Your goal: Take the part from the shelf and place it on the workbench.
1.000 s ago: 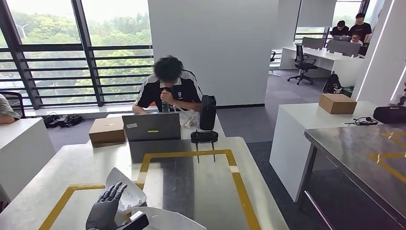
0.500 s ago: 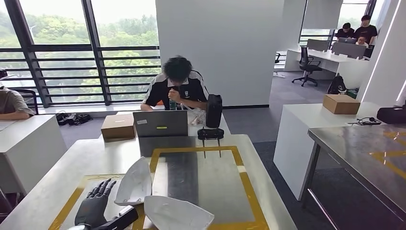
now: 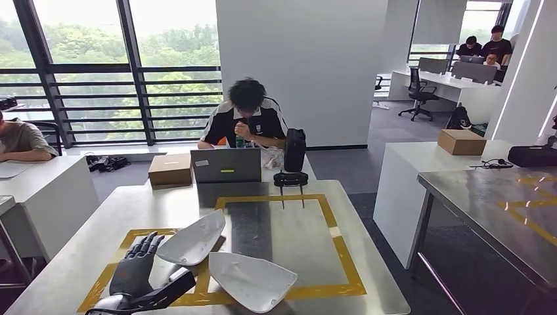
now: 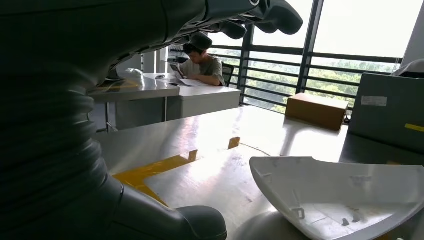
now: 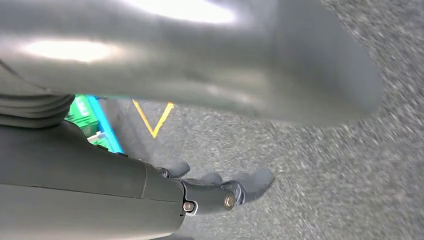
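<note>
Resting on the surface (image 3: 309, 275) inside the yellow tape outline (image 3: 341, 252), two white shell parts lie close together: the nearer part (image 3: 249, 281) and the farther part (image 3: 192, 237), the latter just beside the left robot hand (image 3: 134, 269). That robot hand holds nothing, fingers spread and extended above the surface. The right robot hand (image 5: 220, 192) hangs over grey carpet, fingers apart and holding nothing. Beyond the outline stand a laptop (image 3: 226, 165), a cardboard box (image 3: 170, 168) and a black device (image 3: 290, 178); a person (image 3: 248, 118) sits behind them.
</note>
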{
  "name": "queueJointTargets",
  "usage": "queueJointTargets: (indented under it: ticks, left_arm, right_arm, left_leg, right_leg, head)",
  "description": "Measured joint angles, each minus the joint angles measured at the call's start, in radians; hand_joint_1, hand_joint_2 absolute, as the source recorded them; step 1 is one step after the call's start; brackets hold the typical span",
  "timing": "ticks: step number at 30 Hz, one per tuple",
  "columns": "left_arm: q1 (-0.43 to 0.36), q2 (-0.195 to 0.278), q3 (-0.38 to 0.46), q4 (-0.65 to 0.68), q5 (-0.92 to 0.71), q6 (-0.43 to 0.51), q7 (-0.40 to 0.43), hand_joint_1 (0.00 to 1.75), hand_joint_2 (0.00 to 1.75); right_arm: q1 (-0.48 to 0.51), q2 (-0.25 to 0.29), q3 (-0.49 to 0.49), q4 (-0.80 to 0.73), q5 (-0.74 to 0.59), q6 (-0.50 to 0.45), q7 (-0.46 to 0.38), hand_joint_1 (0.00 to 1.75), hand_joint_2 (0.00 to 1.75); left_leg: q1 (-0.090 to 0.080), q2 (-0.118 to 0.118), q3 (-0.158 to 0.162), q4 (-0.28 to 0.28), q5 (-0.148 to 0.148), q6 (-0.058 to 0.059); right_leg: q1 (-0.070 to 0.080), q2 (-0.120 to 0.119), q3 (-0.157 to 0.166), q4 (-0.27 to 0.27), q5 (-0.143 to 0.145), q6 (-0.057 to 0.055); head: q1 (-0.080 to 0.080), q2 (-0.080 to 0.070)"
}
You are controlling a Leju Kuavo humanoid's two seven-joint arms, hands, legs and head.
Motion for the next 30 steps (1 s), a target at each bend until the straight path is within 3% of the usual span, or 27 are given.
queueJointTargets:
  ticks: [1, 2, 3, 5, 6, 7, 8, 9, 10, 12, 13, 14, 15, 16, 17, 18, 20, 21, 22, 23, 25, 27, 28, 29, 30]
  left_arm:
    - [-0.006, 0.002, 0.000, 0.000, 0.000, -0.004, 0.002, 0.00, 1.75]
    - [-0.009, 0.005, 0.000, 0.000, 0.002, -0.007, 0.003, 0.00, 1.75]
    - [-0.011, 0.010, 0.001, 0.000, 0.005, -0.008, 0.003, 0.00, 1.75]
    - [-0.010, 0.021, 0.001, 0.001, 0.014, -0.003, 0.001, 0.00, 1.75]
    - [-0.008, 0.028, 0.003, 0.002, 0.021, 0.002, -0.004, 0.00, 1.75]
    - [-0.005, 0.034, 0.005, 0.003, 0.030, 0.005, -0.012, 0.00, 1.75]
    - [-0.003, 0.040, 0.009, 0.004, 0.040, 0.008, -0.021, 0.00, 1.75]
    - [0.000, 0.045, 0.014, 0.004, 0.050, 0.009, -0.031, 0.00, 1.75]
    - [0.001, 0.049, 0.019, 0.003, 0.057, 0.009, -0.038, 0.00, 1.75]
    - [0.000, 0.052, 0.026, -0.001, 0.064, 0.010, -0.047, 0.00, 1.75]
    - [-0.001, 0.052, 0.027, -0.003, 0.066, 0.011, -0.050, 0.00, 1.75]
    - [-0.001, 0.053, 0.028, -0.004, 0.066, 0.013, -0.053, 0.00, 1.75]
    - [-0.001, 0.052, 0.029, -0.004, 0.066, 0.015, -0.056, 0.00, 1.75]
    - [0.000, 0.050, 0.029, -0.003, 0.065, 0.018, -0.057, 0.00, 1.75]
    - [0.003, 0.048, 0.029, -0.003, 0.065, 0.023, -0.059, 0.00, 1.75]
    - [0.006, 0.047, 0.030, -0.003, 0.065, 0.029, -0.061, 0.00, 1.75]
    - [0.016, 0.046, 0.032, -0.003, 0.068, 0.041, -0.064, 0.00, 1.75]
    - [0.023, 0.046, 0.033, -0.003, 0.070, 0.045, -0.066, 0.00, 1.75]
    - [0.030, 0.046, 0.035, -0.002, 0.072, 0.049, -0.068, 0.00, 1.75]
    - [0.037, 0.047, 0.037, -0.002, 0.075, 0.052, -0.070, 0.00, 1.75]
    - [0.049, 0.050, 0.041, -0.003, 0.084, 0.064, -0.073, 0.00, 1.75]
    - [0.060, 0.057, 0.048, -0.007, 0.095, 0.079, -0.075, 0.00, 1.75]
    - [0.064, 0.059, 0.050, -0.008, 0.099, 0.086, -0.076, 0.00, 1.75]
    - [0.067, 0.062, 0.052, -0.009, 0.101, 0.090, -0.075, 0.00, 1.75]
    - [0.069, 0.063, 0.053, -0.009, 0.101, 0.092, -0.074, 0.00, 1.75]
  right_arm:
    - [-0.002, 0.000, -0.002, 0.000, 0.001, -0.001, 0.000, 0.00, 0.00]
    - [-0.004, 0.000, -0.003, 0.000, 0.004, -0.001, 0.000, 0.00, 0.00]
    - [-0.005, 0.002, -0.003, 0.000, 0.008, -0.003, 0.001, 0.00, 0.00]
    - [-0.006, 0.006, -0.004, 0.000, 0.016, -0.009, 0.005, 0.00, 0.00]
    - [-0.006, 0.009, -0.004, 0.000, 0.019, -0.014, 0.006, 0.00, 0.00]
    - [-0.005, 0.012, -0.005, 0.000, 0.023, -0.019, 0.007, 0.00, 0.00]
    - [-0.005, 0.014, -0.005, 0.000, 0.025, -0.024, 0.007, 0.00, 0.00]
    - [-0.005, 0.017, -0.005, 0.000, 0.028, -0.028, 0.006, 0.00, 0.00]
    - [-0.005, 0.020, -0.005, 0.000, 0.029, -0.031, 0.006, 0.00, 0.00]
    - [-0.006, 0.025, -0.005, 0.000, 0.032, -0.035, 0.007, 0.00, 0.00]
    - [-0.007, 0.027, -0.005, 0.001, 0.033, -0.037, 0.006, 0.00, 0.00]
    - [-0.007, 0.028, -0.005, 0.001, 0.033, -0.038, 0.004, 0.00, 0.00]
    - [-0.006, 0.029, -0.005, 0.001, 0.031, -0.038, 0.002, 0.00, 0.00]
    - [-0.005, 0.030, -0.005, 0.001, 0.028, -0.037, 0.000, 0.00, 0.00]
    - [-0.002, 0.031, -0.005, 0.001, 0.026, -0.036, 0.000, 0.00, 0.00]
    - [0.000, 0.032, -0.005, 0.001, 0.025, -0.034, 0.001, 0.00, 0.00]
    - [0.002, 0.033, -0.006, 0.001, 0.025, -0.030, 0.006, 0.00, 0.00]
    - [0.002, 0.034, -0.006, 0.001, 0.025, -0.028, 0.007, 0.00, 0.00]
    - [0.003, 0.034, -0.006, 0.001, 0.024, -0.027, 0.006, 0.00, 0.00]
    - [0.003, 0.035, -0.006, 0.001, 0.021, -0.027, 0.006, 0.00, 0.00]
    - [0.001, 0.036, -0.007, 0.001, 0.014, -0.029, 0.007, 0.00, 0.00]
    - [-0.004, 0.039, -0.008, 0.002, 0.004, -0.035, 0.008, 0.00, 0.00]
    - [-0.007, 0.042, -0.010, 0.002, -0.003, -0.039, 0.009, 0.00, 0.00]
    - [-0.008, 0.045, -0.012, 0.002, -0.009, -0.043, 0.009, 0.00, 0.00]
    - [-0.008, 0.050, -0.016, 0.002, -0.014, -0.047, 0.010, 0.00, 0.00]
  left_leg:
    - [0.000, -0.001, -0.004, 0.000, -0.002, -0.006]
    - [0.000, -0.002, -0.012, 0.013, -0.024, -0.012]
    - [0.001, -0.003, -0.023, 0.048, -0.065, -0.018]
    - [0.005, -0.004, -0.051, 0.170, -0.171, -0.029]
    - [0.007, -0.004, -0.060, 0.235, -0.199, -0.034]
    - [0.009, -0.004, -0.058, 0.279, -0.201, -0.037]
    - [0.011, -0.004, -0.042, 0.292, -0.181, -0.039]
    - [0.011, -0.003, -0.009, 0.271, -0.152, -0.039]
    - [0.012, -0.003, 0.041, 0.216, -0.135, -0.037]
    - [0.008, -0.004, 0.152, 0.067, -0.157, -0.027]
    - [0.005, -0.005, 0.185, 0.015, -0.175, -0.021]
    - [0.002, -0.005, 0.197, -0.012, -0.184, -0.013]
    - [0.002, -0.005, 0.189, -0.014, -0.176, -0.004]
    - [0.004, -0.003, 0.180, -0.018, -0.165, 0.005]
    - [0.006, -0.002, 0.171, -0.020, -0.153, 0.015]
    - [0.008, 0.000, 0.159, -0.022, -0.139, 0.023]
    - [0.008, 0.002, 0.127, -0.020, -0.111, 0.030]
    - [0.008, 0.002, 0.108, -0.018, -0.097, 0.029]
    - [0.008, 0.003, 0.089, -0.015, -0.084, 0.028]
    - [0.008, 0.003, 0.070, -0.012, -0.071, 0.026]
    - [0.009, 0.002, 0.034, -0.002, -0.048, 0.019]
    - [0.007, 0.003, 0.011, 0.007, -0.029, 0.007]
    - [0.007, 0.004, 0.007, 0.007, -0.020, 0.000]
    - [0.006, 0.005, 0.005, 0.004, -0.009, -0.007]
    - [0.007, 0.005, 0.005, 0.000, 0.001, -0.014]
  right_leg:
    - [-0.002, -0.001, -0.005, -0.007, 0.012, -0.005]
    - [-0.006, -0.003, -0.014, -0.011, 0.026, -0.011]
    - [-0.010, -0.004, -0.025, -0.015, 0.040, -0.015]
    - [-0.012, -0.004, -0.056, -0.014, 0.066, -0.019]
    - [-0.013, -0.004, -0.074, -0.013, 0.079, -0.019]
    - [-0.013, -0.004, -0.092, -0.010, 0.092, -0.018]
    - [-0.014, -0.004, -0.111, -0.008, 0.104, -0.016]
    - [-0.014, -0.005, -0.129, -0.005, 0.116, -0.014]
    - [-0.015, -0.005, -0.144, -0.002, 0.127, -0.010]
    - [-0.013, -0.007, -0.162, 0.002, 0.148, -0.001]
    - [-0.013, -0.008, -0.165, 0.001, 0.158, 0.005]
    - [-0.013, -0.008, -0.167, -0.002, 0.169, 0.011]
    - [-0.014, -0.008, -0.169, -0.006, 0.179, 0.017]
    - [-0.016, -0.007, -0.174, -0.003, 0.173, 0.024]
    - [-0.017, -0.005, -0.184, 0.014, 0.148, 0.029]
    - [-0.017, -0.004, -0.197, 0.049, 0.104, 0.034]
    - [-0.018, -0.004, -0.229, 0.175, -0.002, 0.041]
    - [-0.019, -0.004, -0.240, 0.241, -0.031, 0.044]
    - [-0.019, -0.004, -0.240, 0.287, -0.032, 0.046]
    - [-0.020, -0.004, -0.225, 0.301, -0.010, 0.046]
    - [-0.021, -0.003, -0.139, 0.224, 0.035, 0.043]
    - [-0.017, -0.001, -0.035, 0.080, 0.013, 0.033]
    - [-0.015, 0.001, -0.006, 0.033, -0.005, 0.026]
    - [-0.012, 0.002, 0.003, 0.009, -0.013, 0.018]
    - [-0.012, 0.002, -0.004, 0.009, -0.004, 0.010]
  head:
    - [0.000, 0.000]
    - [-0.001, 0.000]
    - [-0.001, 0.000]
    - [-0.002, 0.000]
    - [-0.002, 0.000]
    - [-0.002, 0.000]
    - [-0.002, 0.000]
    - [-0.002, 0.000]
    - [-0.002, 0.000]
    - [-0.002, 0.000]
    - [-0.002, 0.000]
    - [-0.002, 0.000]
    - [-0.003, 0.000]
    - [-0.003, 0.000]
    - [-0.003, 0.000]
    - [-0.003, 0.000]
    - [-0.002, 0.000]
    - [-0.002, 0.000]
    - [-0.002, 0.000]
    - [-0.002, 0.000]
    - [-0.002, 0.000]
    - [-0.002, 0.000]
    - [-0.002, 0.000]
    - [-0.003, 0.000]
    - [-0.004, 0.000]
